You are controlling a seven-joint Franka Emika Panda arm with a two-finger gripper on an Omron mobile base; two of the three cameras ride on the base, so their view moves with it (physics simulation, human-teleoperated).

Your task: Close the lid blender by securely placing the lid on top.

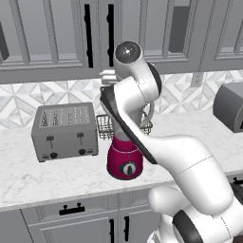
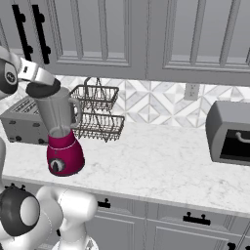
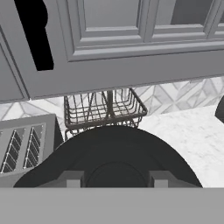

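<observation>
Black and round, the lid (image 3: 111, 153) sits pinched between my fingers (image 3: 74, 178), which stand wide apart on either side of its raised centre. From the right base view I see the lid (image 2: 43, 89) right at the mouth of the blender (image 2: 61, 136), though I cannot tell whether it is seated or just touching the rim. The blender's magenta base stands on the marble worktop (image 2: 161, 166), near its front edge. Left of it is a grey toaster (image 1: 64, 130), and behind it a wire rack (image 2: 97, 112) against the tiled wall.
</observation>
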